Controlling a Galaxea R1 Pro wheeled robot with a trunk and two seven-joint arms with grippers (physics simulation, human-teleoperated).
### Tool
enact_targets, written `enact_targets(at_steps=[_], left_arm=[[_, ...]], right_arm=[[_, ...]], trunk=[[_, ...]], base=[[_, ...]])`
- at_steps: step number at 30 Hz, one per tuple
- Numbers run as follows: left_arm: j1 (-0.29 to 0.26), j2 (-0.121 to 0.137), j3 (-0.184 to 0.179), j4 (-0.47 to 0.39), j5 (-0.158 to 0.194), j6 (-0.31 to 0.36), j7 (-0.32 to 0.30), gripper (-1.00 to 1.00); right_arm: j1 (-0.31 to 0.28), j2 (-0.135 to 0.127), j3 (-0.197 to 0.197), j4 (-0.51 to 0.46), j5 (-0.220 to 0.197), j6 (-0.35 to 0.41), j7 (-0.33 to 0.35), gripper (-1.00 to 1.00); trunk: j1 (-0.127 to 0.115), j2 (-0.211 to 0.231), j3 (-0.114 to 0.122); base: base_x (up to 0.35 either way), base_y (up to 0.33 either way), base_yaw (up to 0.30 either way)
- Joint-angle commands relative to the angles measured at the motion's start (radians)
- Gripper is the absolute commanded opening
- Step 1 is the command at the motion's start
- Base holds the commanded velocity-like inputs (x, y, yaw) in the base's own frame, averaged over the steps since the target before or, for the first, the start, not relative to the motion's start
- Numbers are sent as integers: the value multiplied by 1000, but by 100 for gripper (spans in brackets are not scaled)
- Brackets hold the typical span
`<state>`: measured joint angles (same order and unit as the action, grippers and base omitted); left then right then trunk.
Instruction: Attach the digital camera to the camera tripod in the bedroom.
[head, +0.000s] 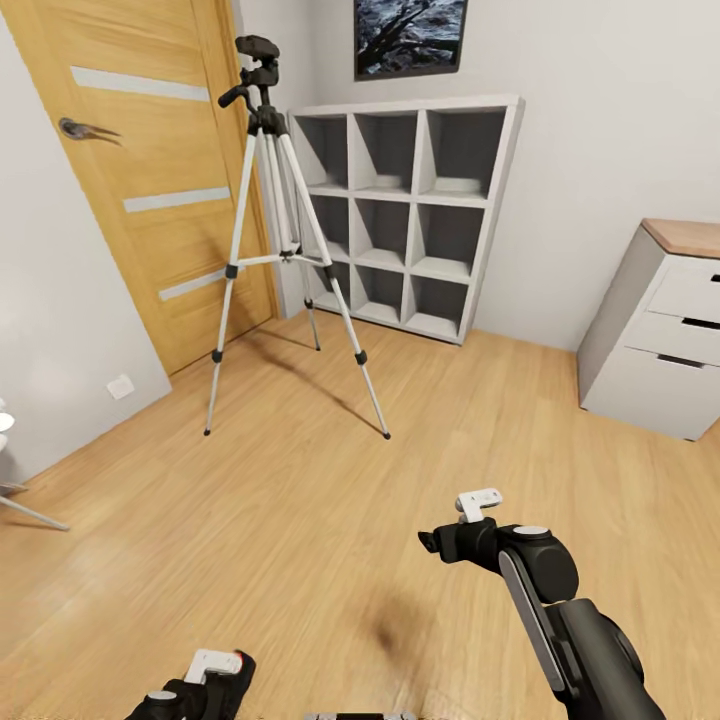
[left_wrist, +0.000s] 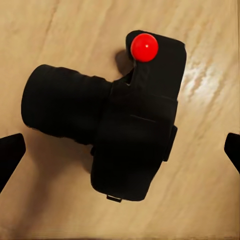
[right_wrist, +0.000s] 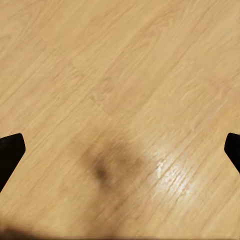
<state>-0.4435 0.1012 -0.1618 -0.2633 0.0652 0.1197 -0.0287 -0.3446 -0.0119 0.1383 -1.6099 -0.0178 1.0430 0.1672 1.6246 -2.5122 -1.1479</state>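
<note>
bedroom floor (head: 300, 520): one camera tripod (head: 275, 235), one digital camera (left_wrist: 117, 127)

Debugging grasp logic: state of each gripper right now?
Left gripper: open, fingertips wide apart, digital camera on the floor between them, not gripped.
Right gripper: open, holding nothing, over bare wood floor.
</note>
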Motion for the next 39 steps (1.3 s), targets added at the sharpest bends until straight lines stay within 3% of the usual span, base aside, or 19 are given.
enact_targets(at_steps=[1,7,23,31,39], left_arm=[[0,0,-15,-2,2,7,-1,100],[-1,2,-39,2,-18,11,0,100],[-9,7,-45,4,-25,20,-2,100],[-43,10,-50,3,-42,70,-5,100],[-69,10,-55,-4,-78,77,-14,100]], right_arm=[[-1,0,1,-1,-1,4,0,100],[-1,0,1,-1,-1,4,0,100],[-1,-1,1,-1,-1,4,0,100],[-1,0,2,-1,-1,4,0,100],[-1,1,3,-1,-1,4,0,100]], trunk=[[0,-1,-5],[3,-2,-28],[10,-6,-90],[14,-8,-121],[14,-8,-121]], base=[[0,0,0],[0,0,0],[0,0,0],[0,0,0],[0,0,0]])
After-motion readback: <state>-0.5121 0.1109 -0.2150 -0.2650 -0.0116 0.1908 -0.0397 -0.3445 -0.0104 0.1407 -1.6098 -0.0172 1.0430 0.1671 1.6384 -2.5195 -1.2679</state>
